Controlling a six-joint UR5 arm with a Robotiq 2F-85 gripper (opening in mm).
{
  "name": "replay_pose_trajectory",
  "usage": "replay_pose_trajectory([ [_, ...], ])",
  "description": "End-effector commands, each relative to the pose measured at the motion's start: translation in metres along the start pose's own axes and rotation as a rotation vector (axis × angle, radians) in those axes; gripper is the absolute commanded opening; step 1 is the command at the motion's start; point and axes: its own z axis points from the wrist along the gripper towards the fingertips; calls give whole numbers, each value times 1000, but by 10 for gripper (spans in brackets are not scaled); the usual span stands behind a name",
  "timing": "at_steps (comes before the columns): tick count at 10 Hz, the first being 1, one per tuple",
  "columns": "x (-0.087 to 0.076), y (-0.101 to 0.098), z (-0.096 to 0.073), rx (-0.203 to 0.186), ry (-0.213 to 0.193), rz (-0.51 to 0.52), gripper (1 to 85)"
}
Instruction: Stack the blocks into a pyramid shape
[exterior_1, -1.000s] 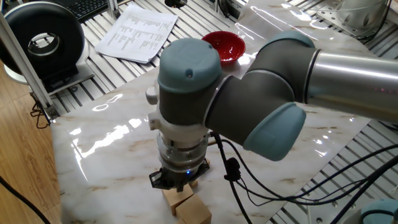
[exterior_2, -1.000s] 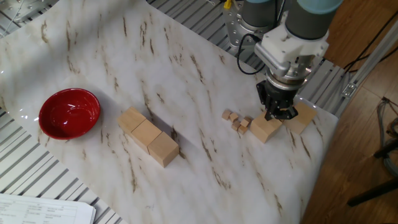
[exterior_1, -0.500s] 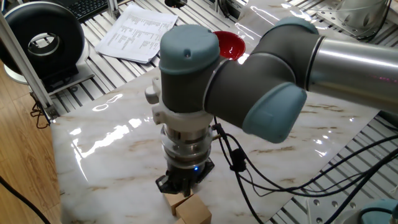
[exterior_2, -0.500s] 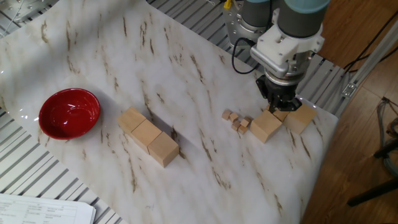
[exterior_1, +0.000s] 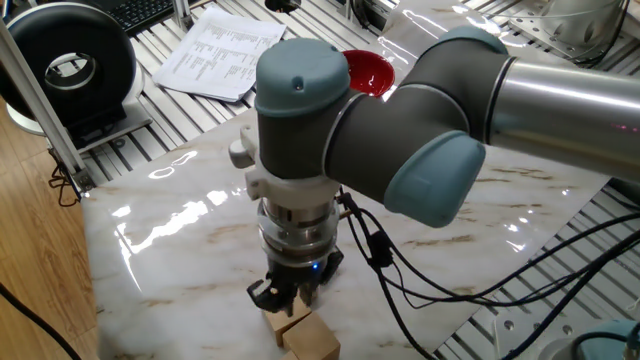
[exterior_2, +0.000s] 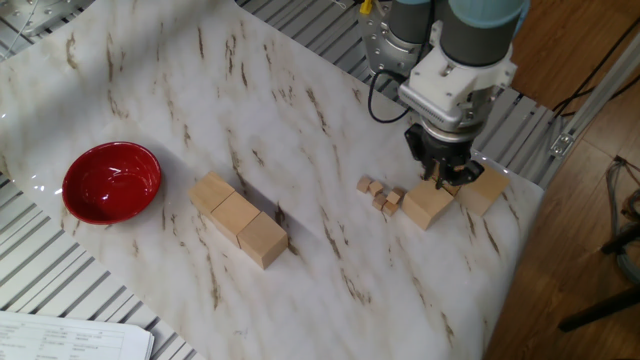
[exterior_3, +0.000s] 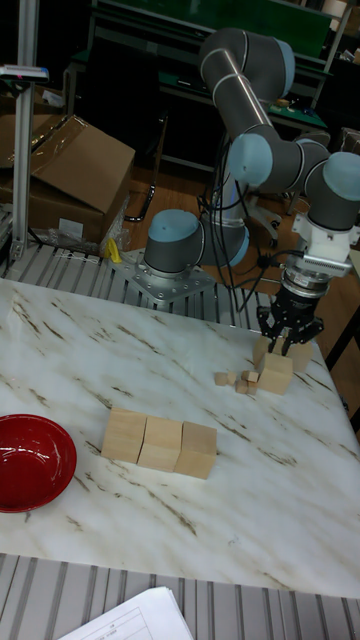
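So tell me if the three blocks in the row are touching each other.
Touching. The tall fixed view shows the three blocks side by side with only thin seams between their faces, and the other fixed view shows the same row without gaps.

Silver-grey aluminium tubes joined by fat dark-grey joints, each capped in pale blue-grey plastic with a small screw at the cap's centre. Round grey base bolted to a metal plate. White wrist collar above a ribbed silver ring, lit underneath by a small blue lamp. Black two-finger gripper (exterior_1: 290, 297) at the tip, short dark fingers (exterior_3: 272, 335) splayed. Black cables looped loosely from the wrist, past a small black connector, back along the forearm. Glossy highlights on the metal tube.
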Motion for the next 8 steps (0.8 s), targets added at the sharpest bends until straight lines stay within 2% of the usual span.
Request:
replay_pose_trajectory([
  [1, -8, -1, 1, -3, -12, 12, 850],
  [4, -10, 12, 4, -54, -1, 75, 850],
  [6, -12, 22, 4, -54, 4, 95, 850],
  [8, -18, 27, 12, -37, -6, 112, 800],
])
